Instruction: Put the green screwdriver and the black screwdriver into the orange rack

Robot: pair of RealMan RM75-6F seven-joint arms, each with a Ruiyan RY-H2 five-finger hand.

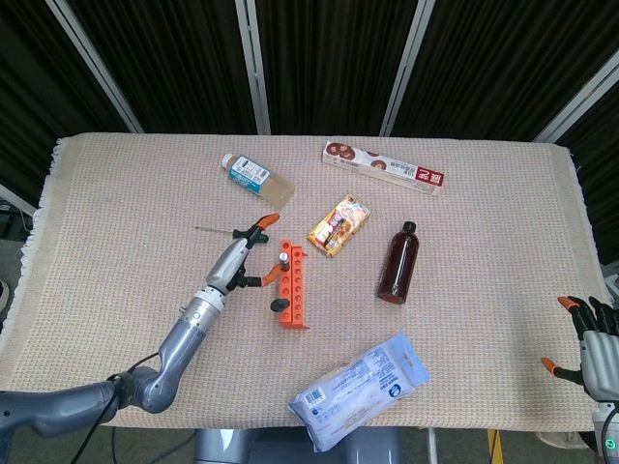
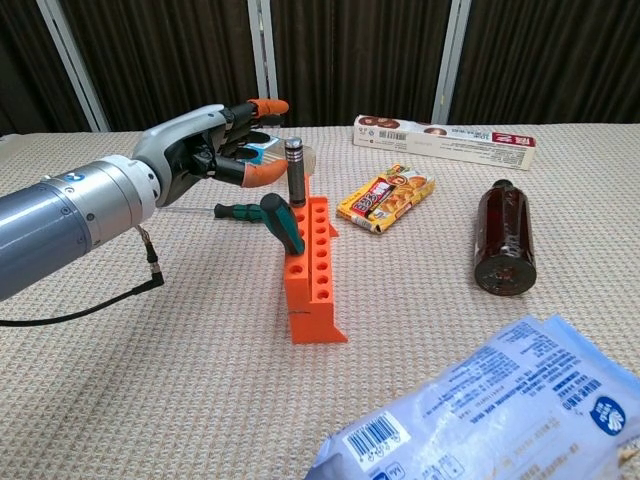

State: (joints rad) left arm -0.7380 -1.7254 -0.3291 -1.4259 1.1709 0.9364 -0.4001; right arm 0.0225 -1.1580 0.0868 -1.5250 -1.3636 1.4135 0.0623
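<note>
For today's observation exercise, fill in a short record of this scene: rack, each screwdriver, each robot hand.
rack: orange rack upright on the cloth
black screwdriver: black screwdriver standing in the rack's far end
green screwdriver: green screwdriver leaning in a nearer rack hole
third screwdriver: green-handled screwdriver lying on the cloth behind the rack
left robot hand: left robot hand open beside the black screwdriver, apart from it
right robot hand: right robot hand at the table's edge, holding nothing

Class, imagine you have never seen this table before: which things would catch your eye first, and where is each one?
The orange rack near the table's middle stands out, with the black screwdriver upright at its far end and a green screwdriver leaning in a hole beside it. Just left of it, the left hand hovers with fingers spread, holding nothing. A brown bottle lies on its side to the right.
</note>
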